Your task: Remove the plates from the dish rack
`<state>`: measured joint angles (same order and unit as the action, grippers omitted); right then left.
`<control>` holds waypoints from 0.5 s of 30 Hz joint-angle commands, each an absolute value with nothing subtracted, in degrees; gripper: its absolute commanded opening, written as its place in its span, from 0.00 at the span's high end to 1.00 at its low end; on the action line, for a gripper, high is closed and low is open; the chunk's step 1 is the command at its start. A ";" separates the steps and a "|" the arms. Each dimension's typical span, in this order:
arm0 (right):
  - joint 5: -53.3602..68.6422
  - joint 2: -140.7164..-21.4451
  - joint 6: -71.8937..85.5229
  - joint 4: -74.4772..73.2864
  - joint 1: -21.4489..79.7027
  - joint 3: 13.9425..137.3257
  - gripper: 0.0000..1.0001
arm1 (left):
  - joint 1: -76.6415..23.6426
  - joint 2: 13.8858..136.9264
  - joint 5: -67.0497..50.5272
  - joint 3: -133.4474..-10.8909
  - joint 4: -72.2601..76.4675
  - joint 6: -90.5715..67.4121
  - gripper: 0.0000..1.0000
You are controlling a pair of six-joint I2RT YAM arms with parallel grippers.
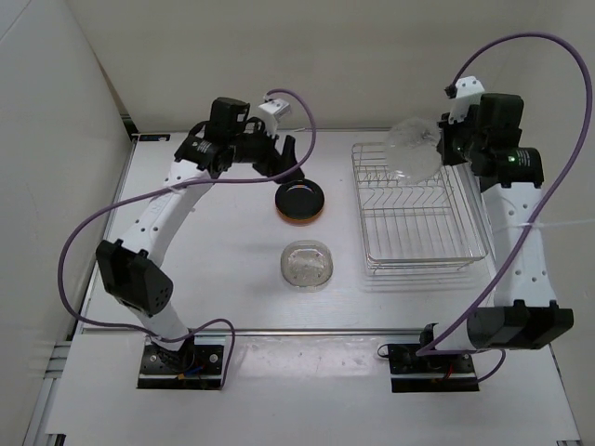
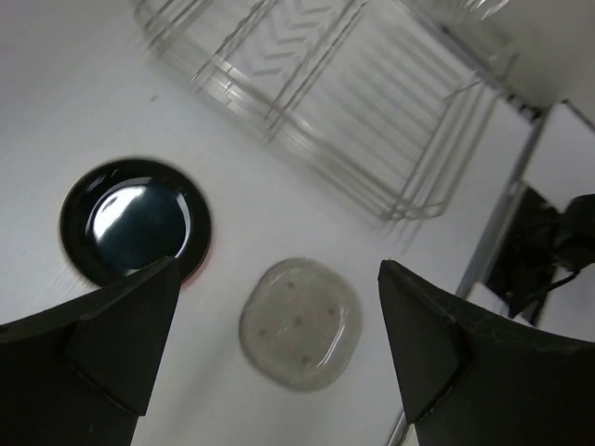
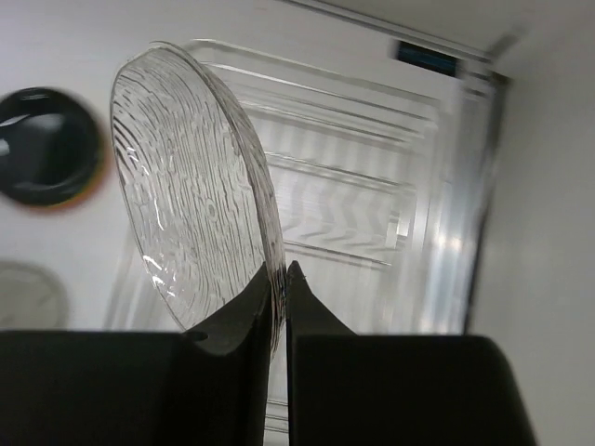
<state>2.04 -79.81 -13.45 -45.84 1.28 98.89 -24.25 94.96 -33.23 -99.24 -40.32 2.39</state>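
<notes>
The silver wire dish rack [image 1: 418, 216] stands right of centre, with no plates in it. My right gripper [image 1: 446, 144] is shut on the rim of the clear ribbed plate [image 1: 412, 149] and holds it on edge above the rack's far end. In the right wrist view the plate [image 3: 191, 186] stands between the gripper's [image 3: 281, 269] closed fingers, over the rack [image 3: 372, 186]. My left gripper [image 1: 284, 155] is open and empty above the black plate [image 1: 299, 199], which lies on the orange plate [image 1: 287, 216]. A pale yellow-green plate [image 1: 306, 265] lies on the table nearer me. The left wrist view shows the left gripper [image 2: 277, 269] short of the pale plate [image 2: 299, 322] and beside the black plate [image 2: 135, 221].
White walls close in on the left and behind the table [image 1: 214, 269]. Purple cables loop over both arms. The right arm's base [image 2: 548, 251] shows at the table's near edge, past the rack [image 2: 353, 102].
</notes>
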 commanded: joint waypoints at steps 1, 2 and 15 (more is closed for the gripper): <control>24.06 -79.37 -11.08 -45.53 1.67 97.03 1.00 | -27.50 98.43 -44.64 -106.95 -37.37 -2.27 0.03; 26.17 -79.37 -11.07 -45.53 1.67 97.03 1.00 | -28.12 100.87 -44.65 -108.35 -37.35 -2.89 0.03; 36.12 -81.74 -6.59 -44.21 3.34 98.88 1.00 | -29.36 112.23 -41.75 -119.88 -34.98 -10.72 0.10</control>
